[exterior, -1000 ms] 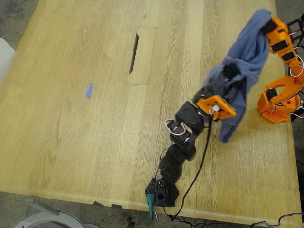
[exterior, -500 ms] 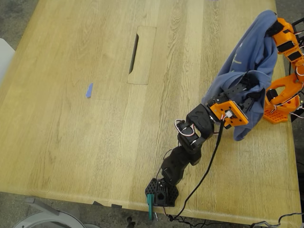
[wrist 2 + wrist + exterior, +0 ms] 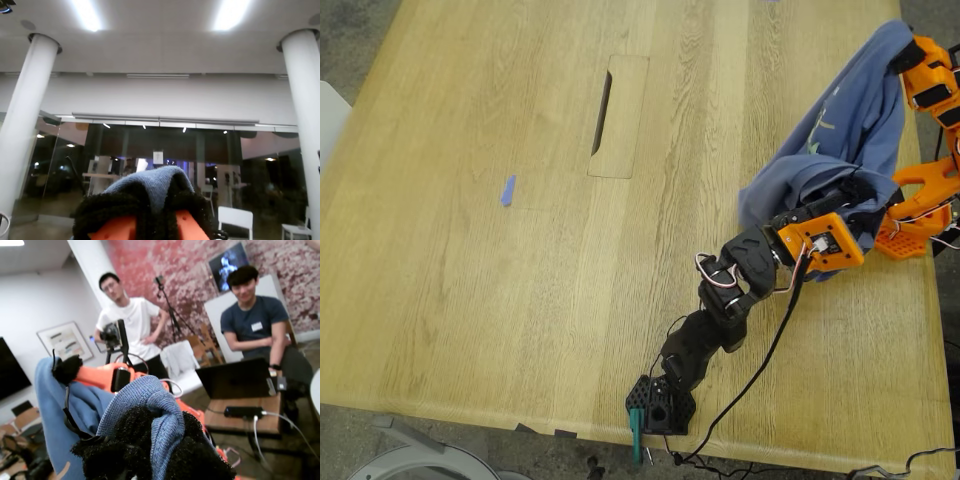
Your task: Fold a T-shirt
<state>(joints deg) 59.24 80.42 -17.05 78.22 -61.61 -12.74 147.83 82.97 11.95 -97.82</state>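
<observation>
The periwinkle-blue T-shirt (image 3: 850, 110) hangs bunched in the air over the table's edge at the exterior view's right, a small print showing on it. My second gripper (image 3: 903, 55), on the orange arm, is shut on its top part and points up at the ceiling; in its wrist view the T-shirt (image 3: 150, 182) is a fold pinched in that gripper (image 3: 155, 205). My first gripper (image 3: 848, 195), on the black arm, is shut on a lower part. Its wrist view shows a fold of the T-shirt (image 3: 157, 410) clamped in the gripper (image 3: 155, 445) between black padded fingers (image 3: 115, 450).
The wooden table (image 3: 470, 280) has a slotted cutout panel (image 3: 618, 115) near its middle. A tiny blue scrap (image 3: 507, 190) lies toward the exterior view's left. The second arm's orange base (image 3: 910, 215) stands behind the shirt. Two people (image 3: 250, 325) and a laptop (image 3: 235, 377) are in the room beyond.
My first gripper has swung toward the exterior view's right and lower, carrying its part of the shirt. The dangling end has gathered up, and my second gripper has shifted slightly right.
</observation>
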